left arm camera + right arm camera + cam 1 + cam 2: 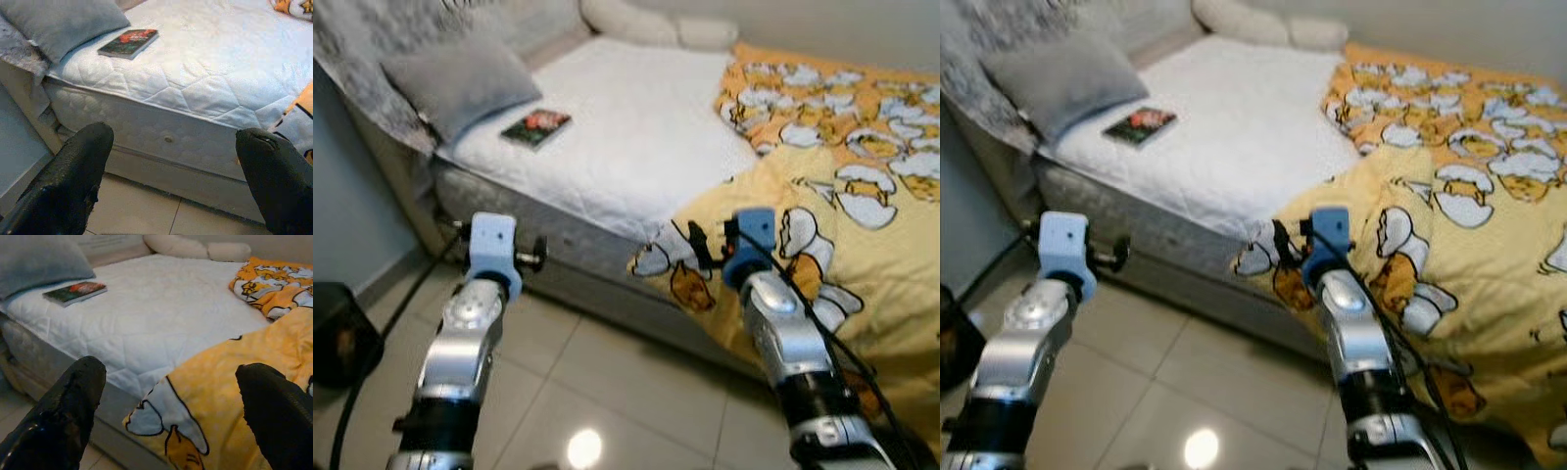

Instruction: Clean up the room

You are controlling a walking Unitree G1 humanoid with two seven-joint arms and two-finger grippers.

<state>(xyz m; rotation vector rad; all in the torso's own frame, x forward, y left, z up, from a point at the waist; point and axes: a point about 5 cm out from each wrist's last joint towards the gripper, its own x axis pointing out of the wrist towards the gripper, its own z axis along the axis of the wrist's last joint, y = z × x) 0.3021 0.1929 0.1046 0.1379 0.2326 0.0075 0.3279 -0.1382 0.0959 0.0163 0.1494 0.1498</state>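
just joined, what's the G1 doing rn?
It is standing at the side of a bed, both arms raised toward it, holding nothing. The left gripper faces the bare white mattress edge with its fingers apart; the right gripper, also open, hangs over the corner of the yellow cartoon blanket that droops off the bed toward the tile floor. A book lies on the mattress beside a grey pillow. Nothing has been grasped.

book (536, 127) on bed (636, 137) near its left edge, pillow (460, 83) just left of it, blanket (842, 196) over bed's right side, hanging toward floor (587, 382)
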